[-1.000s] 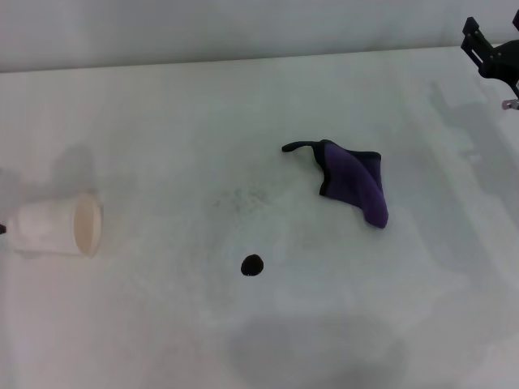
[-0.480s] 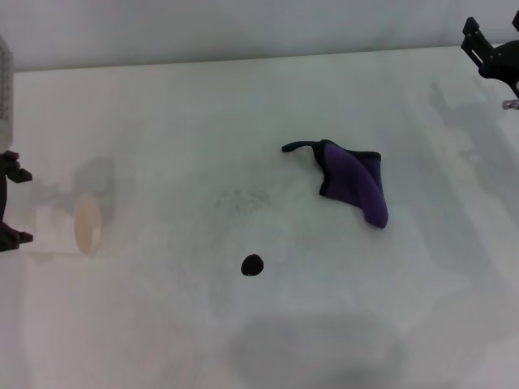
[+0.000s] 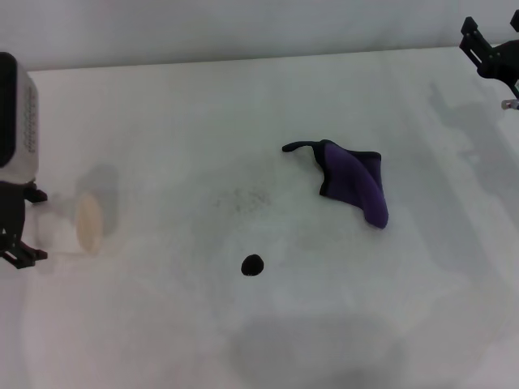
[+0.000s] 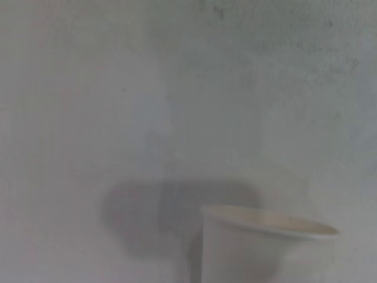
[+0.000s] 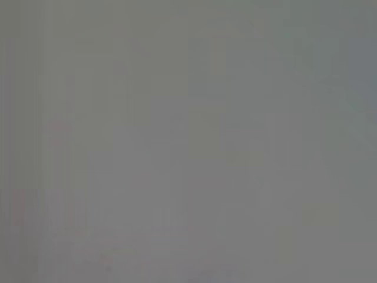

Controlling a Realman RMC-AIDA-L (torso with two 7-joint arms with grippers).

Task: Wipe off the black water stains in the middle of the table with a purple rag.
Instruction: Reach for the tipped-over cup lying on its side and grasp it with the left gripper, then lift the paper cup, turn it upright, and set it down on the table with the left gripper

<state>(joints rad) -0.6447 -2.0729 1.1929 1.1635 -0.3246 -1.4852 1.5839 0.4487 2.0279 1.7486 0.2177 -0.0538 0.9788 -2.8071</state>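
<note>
At the far left the left gripper (image 3: 18, 231) reaches the cream paper cup (image 3: 77, 224) lying on its side; its claw is open and does not grip the cup. The left wrist view shows the cup's rim (image 4: 268, 224) close up. Mid-table (image 3: 162, 324) sits the black water stain (image 3: 252, 264); the purple rag (image 3: 353, 181) lies apart, farther back and right. The right gripper (image 3: 493, 57) hangs at the far right corner, its fingers unclear.

purple rag (image 3: 355, 184) crumpled | black water stains (image 3: 252, 265) apart, nearer the robot
</note>
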